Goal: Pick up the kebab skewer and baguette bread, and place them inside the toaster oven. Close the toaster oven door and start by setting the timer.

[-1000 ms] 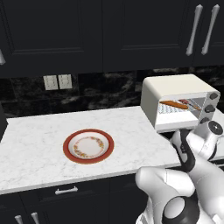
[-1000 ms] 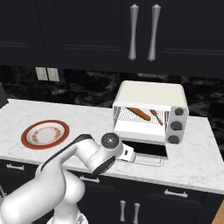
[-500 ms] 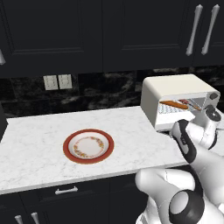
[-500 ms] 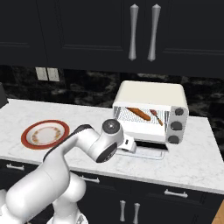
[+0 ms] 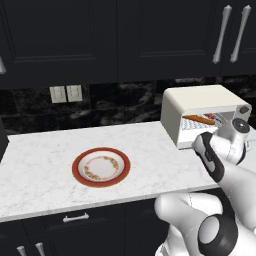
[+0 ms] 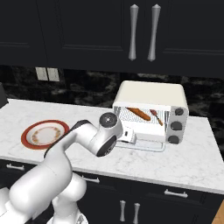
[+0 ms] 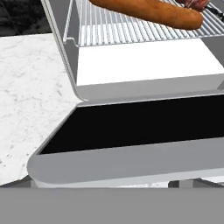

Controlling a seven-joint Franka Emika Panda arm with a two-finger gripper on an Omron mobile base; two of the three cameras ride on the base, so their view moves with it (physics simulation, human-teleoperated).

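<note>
Gripper (image 6: 131, 136) sits low at the front of the toaster oven (image 6: 151, 93), right of centre in the right base view, jaws spread wide with nothing between them, reaching under the outer edge of the toaster oven door (image 7: 131, 127), which is partly raised toward closed. From the hand view that door spreads across the middle of the frame, dark glass with a pale frame around it, and the lit oven cavity opens above it. Up on the wire rack (image 7: 131, 30) at the top of that frame lies the baguette bread (image 7: 153, 11), orange-brown and stretched along the bars, and at the upper right corner the kebab skewer (image 7: 197, 4) just peeks in beside the loaf's end. In the right base view both are inside the oven, bread (image 6: 138, 113) left, skewer (image 6: 156, 117) right, tilted on the rack. Three dark knobs (image 6: 176, 126) run down the oven's right side. Over at the left of the counter the red-rimmed plate (image 6: 31, 130) lies bare, well apart from the oven. Dark cabinets with silver handles (image 6: 142, 33) fill the upper frame.
</note>
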